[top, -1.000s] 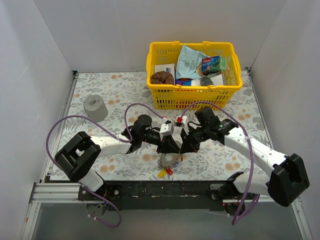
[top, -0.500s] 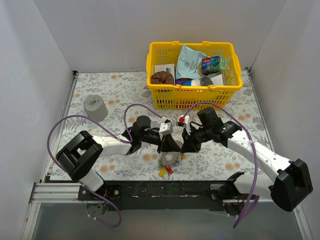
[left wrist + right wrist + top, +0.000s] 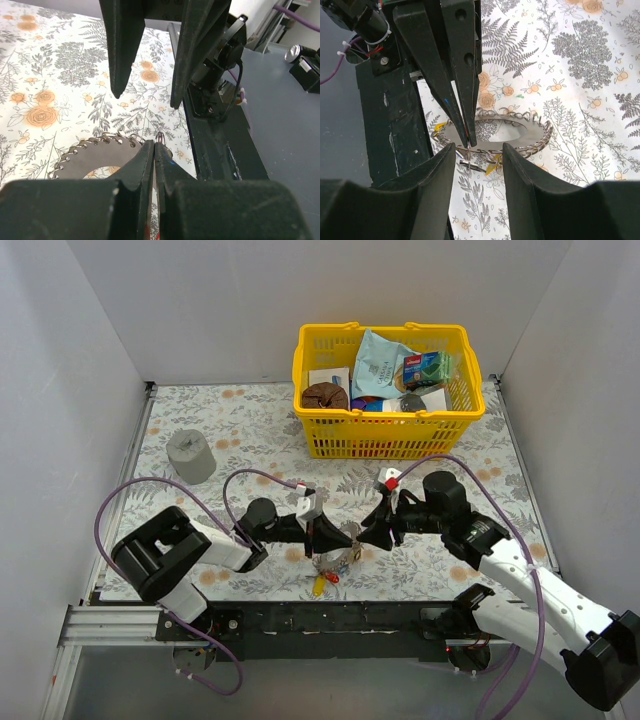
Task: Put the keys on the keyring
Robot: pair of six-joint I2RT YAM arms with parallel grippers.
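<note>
The keyring (image 3: 336, 559) is a flat silver disc with a wide hole and small wire loops round its rim, held up near the table's front edge. It fills the middle of the right wrist view (image 3: 496, 133) and the lower left of the left wrist view (image 3: 92, 156). My left gripper (image 3: 345, 537) (image 3: 155, 143) is shut over its near rim, pinching the rim. Yellow and red keys (image 3: 322, 583) lie at the ring's front. My right gripper (image 3: 366, 535) (image 3: 478, 148) faces the left one, open, with nothing between its fingers.
A yellow basket (image 3: 380, 436) full of packets stands at the back right. A grey roll (image 3: 190, 455) sits at the left. The black front rail (image 3: 330, 615) runs just below the keyring.
My right gripper has opened and risen. My left gripper has closed fully and stayed about where it was, over the keyring.
</note>
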